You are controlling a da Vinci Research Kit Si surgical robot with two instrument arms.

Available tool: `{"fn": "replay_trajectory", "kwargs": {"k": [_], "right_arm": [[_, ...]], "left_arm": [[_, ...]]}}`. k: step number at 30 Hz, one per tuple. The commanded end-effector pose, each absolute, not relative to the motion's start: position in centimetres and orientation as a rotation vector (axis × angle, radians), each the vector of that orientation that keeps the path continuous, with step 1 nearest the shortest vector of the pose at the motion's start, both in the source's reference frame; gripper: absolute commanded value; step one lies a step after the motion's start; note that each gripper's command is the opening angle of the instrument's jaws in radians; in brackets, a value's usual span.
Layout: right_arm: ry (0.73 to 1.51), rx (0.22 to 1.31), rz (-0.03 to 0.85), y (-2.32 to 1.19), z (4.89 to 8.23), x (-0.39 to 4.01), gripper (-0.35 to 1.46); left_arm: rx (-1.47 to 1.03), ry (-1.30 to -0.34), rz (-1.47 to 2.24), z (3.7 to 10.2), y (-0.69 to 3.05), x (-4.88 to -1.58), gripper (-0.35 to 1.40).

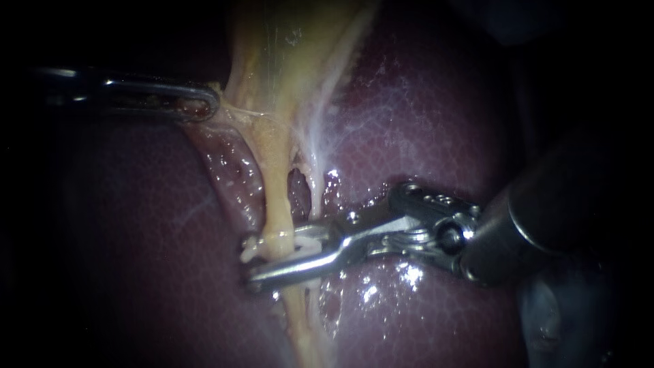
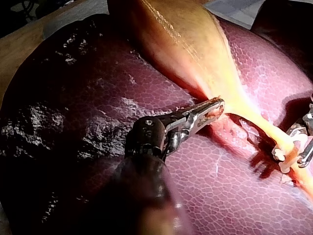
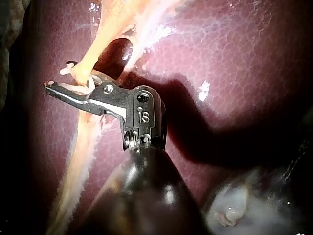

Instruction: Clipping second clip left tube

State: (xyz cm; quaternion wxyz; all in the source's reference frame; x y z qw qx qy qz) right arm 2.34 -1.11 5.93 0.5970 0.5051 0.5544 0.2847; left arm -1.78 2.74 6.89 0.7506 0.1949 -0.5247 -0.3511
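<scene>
The left instrument [image 1: 201, 103] is reaching in from the left. Its jaws are pressing together on the edge of the gallbladder [image 1: 286, 48], right where the yellowish sac is narrowing. The dark red, wet liver [image 1: 422, 102] is lying under everything. From that narrow end the left tube [image 1: 276, 197] is running toward the near side as a tan cord, with a paler strand [image 1: 312, 170] sitting just to its right. Further along the tube, on the near side, a white clip [image 1: 255, 247] is lying across it. The right instrument [image 1: 262, 262] is coming in from the right, and its jaws are straddling the tube and pinching that clip from both sides. The two instruments are working well apart.
</scene>
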Motion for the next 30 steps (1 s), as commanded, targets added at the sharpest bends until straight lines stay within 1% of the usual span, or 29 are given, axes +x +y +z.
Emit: {"fn": "replay_trajectory", "kwargs": {"k": [1,10,12,13,30], "right_arm": [[1.287,1.173,0.660,-1.11,5.93,2.34,0.14],[1.283,1.189,0.648,-1.11,5.94,2.33,-0.24],[1.285,1.194,0.644,-1.11,5.94,2.33,-0.29],[1.285,1.195,0.643,-1.10,5.95,2.32,-0.35],[1.287,1.201,0.637,-1.08,5.99,2.30,-0.35]], "left_arm": [[0.426,-1.146,-0.767,6.89,2.73,-1.78,-0.35],[0.426,-1.143,-0.766,6.90,2.73,-1.78,-0.35],[0.426,-1.143,-0.766,6.90,2.73,-1.78,-0.35],[0.426,-1.143,-0.766,6.90,2.73,-1.78,-0.35],[0.426,-1.143,-0.766,6.90,2.73,-1.78,-0.35]]}}
